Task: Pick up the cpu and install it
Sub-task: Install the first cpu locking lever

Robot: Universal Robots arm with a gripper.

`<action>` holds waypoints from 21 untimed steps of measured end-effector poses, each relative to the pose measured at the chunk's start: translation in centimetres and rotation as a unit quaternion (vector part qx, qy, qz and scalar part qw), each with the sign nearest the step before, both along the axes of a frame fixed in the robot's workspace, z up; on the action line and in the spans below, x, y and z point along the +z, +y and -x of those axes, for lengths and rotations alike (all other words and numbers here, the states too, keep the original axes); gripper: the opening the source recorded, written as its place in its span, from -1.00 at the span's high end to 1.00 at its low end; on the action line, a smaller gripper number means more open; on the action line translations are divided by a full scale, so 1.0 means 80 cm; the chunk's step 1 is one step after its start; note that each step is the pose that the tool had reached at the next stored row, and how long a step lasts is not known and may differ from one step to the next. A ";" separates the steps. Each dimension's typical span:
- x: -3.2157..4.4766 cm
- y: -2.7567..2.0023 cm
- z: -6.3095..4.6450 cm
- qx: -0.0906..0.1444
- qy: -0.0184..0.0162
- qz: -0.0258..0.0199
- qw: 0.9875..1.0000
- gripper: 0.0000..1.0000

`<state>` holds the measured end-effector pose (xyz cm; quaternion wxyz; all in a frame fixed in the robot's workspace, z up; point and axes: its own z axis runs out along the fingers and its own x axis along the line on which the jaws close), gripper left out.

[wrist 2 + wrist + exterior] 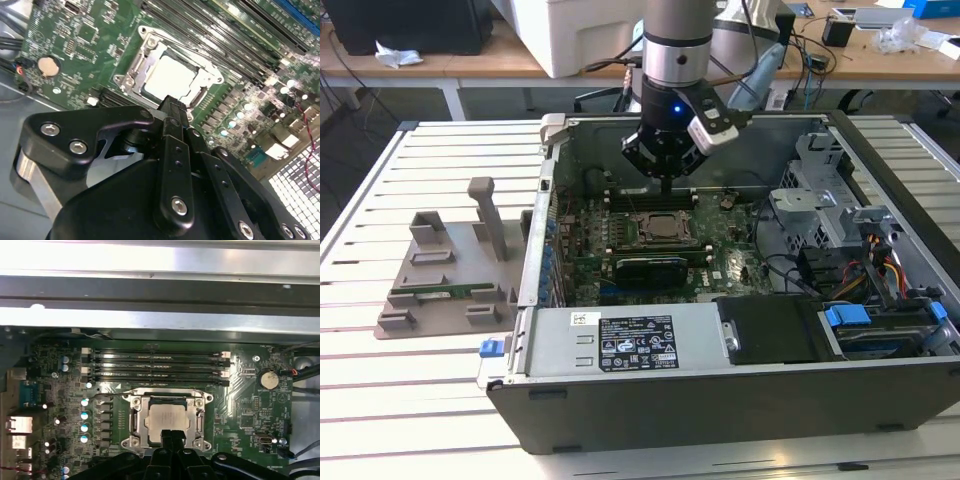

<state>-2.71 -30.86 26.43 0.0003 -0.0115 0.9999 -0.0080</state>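
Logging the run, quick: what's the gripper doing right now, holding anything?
Gripper: fingers shut together, holding nothing, poised just above the cpu, which sits in the motherboard socket.

cpu [169, 418] in socket [134, 421], under gripper [172, 436]

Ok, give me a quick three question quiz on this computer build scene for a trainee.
1. True or false: the cpu already sits in the motherboard socket.
2. What hangs directly above the cpu in the exterior view? A) the gripper B) a hand C) a fan
3. In the first wrist view, what round silver part sits on the motherboard to one side of the socket?

Key: 1 true; 2 A; 3 the coin cell battery.
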 end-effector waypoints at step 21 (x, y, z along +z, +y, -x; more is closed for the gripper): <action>-0.0028 0.0279 0.092 0.000 0.000 -0.002 1.000 0.79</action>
